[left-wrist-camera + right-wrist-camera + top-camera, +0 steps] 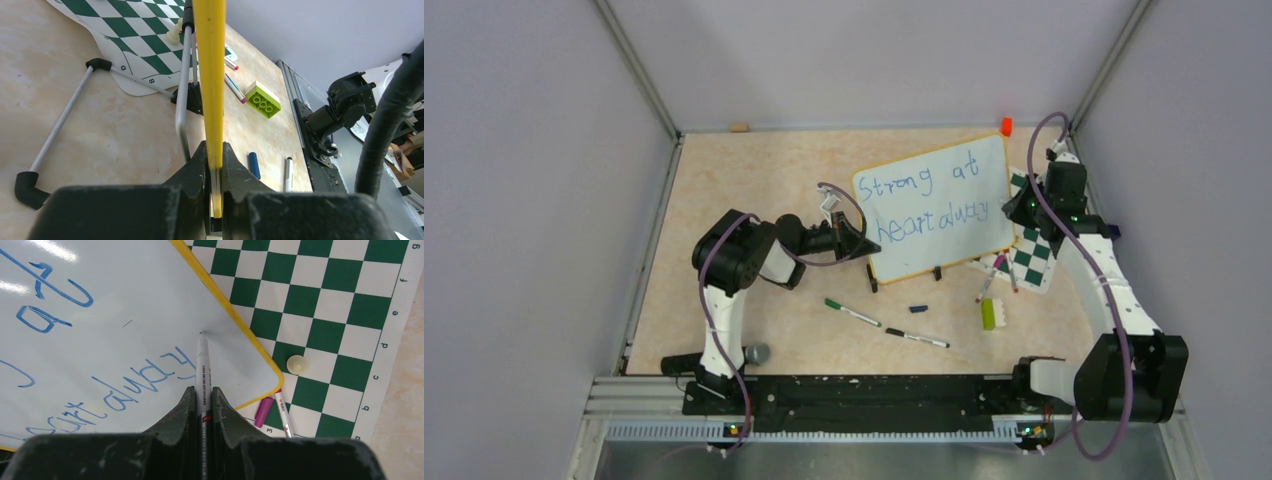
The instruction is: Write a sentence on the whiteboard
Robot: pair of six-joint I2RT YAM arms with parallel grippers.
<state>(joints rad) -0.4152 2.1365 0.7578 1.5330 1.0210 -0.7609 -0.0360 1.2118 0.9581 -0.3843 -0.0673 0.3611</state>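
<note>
Here, left pincer (214,148) clamping whiteboard (209,60) rim, right pincer (202,390) gripping marker (202,360) (tip on board).

**Colours on your table**

You have a white whiteboard (939,252) rimmed in yellow, its sentence (894,187) in blue, and a white pen (202,365) at it. To the right, your chessboard (1034,262) is checked green and white, with a cream piece (295,364) on it. Nearer you are a lime-green brick (988,314), a blue cap (918,309) and a green-capped marker (852,312). Far right is an orange block (1006,126). Your table (744,180) is mottled beige; the left gripper (214,155) and right gripper (202,395) are black
</note>
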